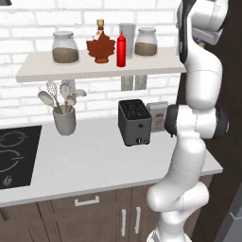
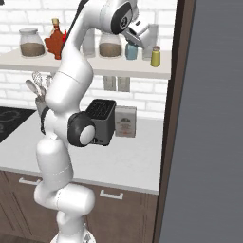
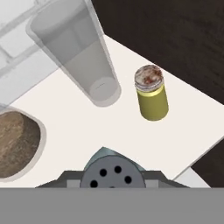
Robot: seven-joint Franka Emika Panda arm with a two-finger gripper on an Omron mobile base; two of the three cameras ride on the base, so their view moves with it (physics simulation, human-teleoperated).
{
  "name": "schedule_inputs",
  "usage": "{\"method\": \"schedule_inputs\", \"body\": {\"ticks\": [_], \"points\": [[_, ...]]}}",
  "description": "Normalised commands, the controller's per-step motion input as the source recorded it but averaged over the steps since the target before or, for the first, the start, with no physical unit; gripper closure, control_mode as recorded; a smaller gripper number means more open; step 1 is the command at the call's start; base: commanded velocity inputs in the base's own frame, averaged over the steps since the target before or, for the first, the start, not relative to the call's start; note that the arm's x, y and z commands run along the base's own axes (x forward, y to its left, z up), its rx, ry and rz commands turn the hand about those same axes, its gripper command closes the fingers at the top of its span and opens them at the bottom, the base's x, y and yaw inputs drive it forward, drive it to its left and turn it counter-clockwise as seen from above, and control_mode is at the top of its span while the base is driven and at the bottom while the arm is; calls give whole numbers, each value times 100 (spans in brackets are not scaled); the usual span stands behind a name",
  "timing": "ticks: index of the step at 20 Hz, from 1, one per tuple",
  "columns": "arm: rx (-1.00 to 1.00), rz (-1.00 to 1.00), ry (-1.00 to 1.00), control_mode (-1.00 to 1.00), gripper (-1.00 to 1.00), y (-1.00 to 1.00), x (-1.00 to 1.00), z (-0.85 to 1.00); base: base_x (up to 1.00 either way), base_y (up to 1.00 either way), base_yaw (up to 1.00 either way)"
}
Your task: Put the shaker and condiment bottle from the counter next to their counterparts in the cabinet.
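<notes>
- Holding the shaker (image 3: pixel 113 172) in the jaws of the gripper (image 2: pixel 132 42), the arm is hovering over the right end of the cabinet (image 1: pixel 38 71) shelf; the jaws are clamped on the shaker's sides.
- Standing just beside it to the right is the yellow-green shaker (image 3: pixel 152 92), with a clear tumbler (image 3: pixel 78 48) farther back.
- The condiment bottle (image 1: pixel 121 49) is already sitting beside the maple-leaf syrup bottle (image 1: pixel 100 45), so this looks like the last placement.
- Next, I judge, it is calling for lowering onto bare shelf near the yellow-green shaker, then releasing.
- Writing on the box (image 2: pixel 126 122) on the bench (image 1: pixel 94 165) is too small to read.
</notes>
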Motion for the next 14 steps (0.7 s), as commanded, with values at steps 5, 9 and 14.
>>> {"method": "schedule_inputs", "body": {"ticks": [5,9,14], "points": [[3,0,0,-100,100,-20,-1,2,0,0,0],[1,0,0,-100,100,-1,6,-3,0,0,0],[-1,0,0,-100,100,0,64,-16,0,0,0]]}}
